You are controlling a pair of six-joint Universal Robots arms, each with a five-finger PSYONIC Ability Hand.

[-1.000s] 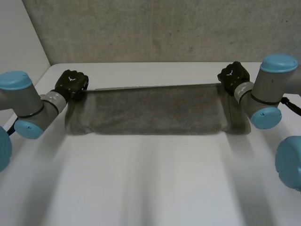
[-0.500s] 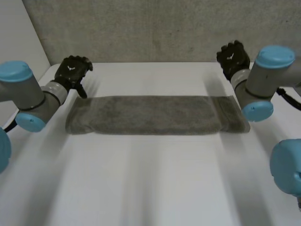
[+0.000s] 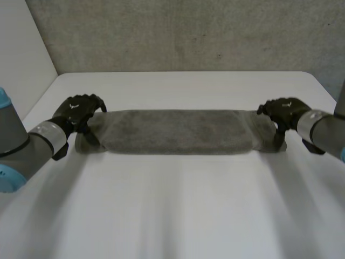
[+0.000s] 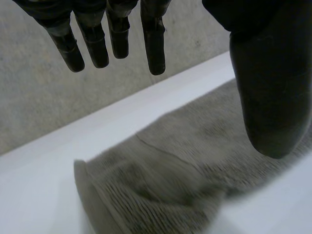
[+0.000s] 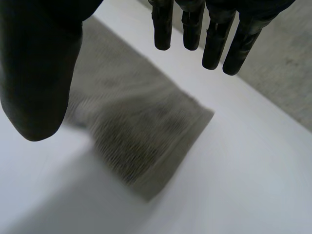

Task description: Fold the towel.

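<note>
A grey towel (image 3: 178, 131) lies folded into a long strip across the white table (image 3: 178, 216). My left hand (image 3: 80, 111) hovers at the towel's left end, fingers straight and apart from the thumb, holding nothing. In the left wrist view the fingers (image 4: 114, 36) and thumb (image 4: 270, 92) spread above the towel's end (image 4: 161, 185). My right hand (image 3: 283, 112) is at the towel's right end, likewise open. In the right wrist view its fingers (image 5: 204, 34) and thumb (image 5: 36, 73) hang over the towel's corner (image 5: 141, 141).
A grey wall (image 3: 183, 35) runs along the table's far edge. A white panel (image 3: 21, 59) stands at the left. Bare table lies in front of the towel.
Both hands let go of the towel's far edge, opened, rose toward the wall, then swung back down to the towel's two ends. The towel now lies flat, folded over.
</note>
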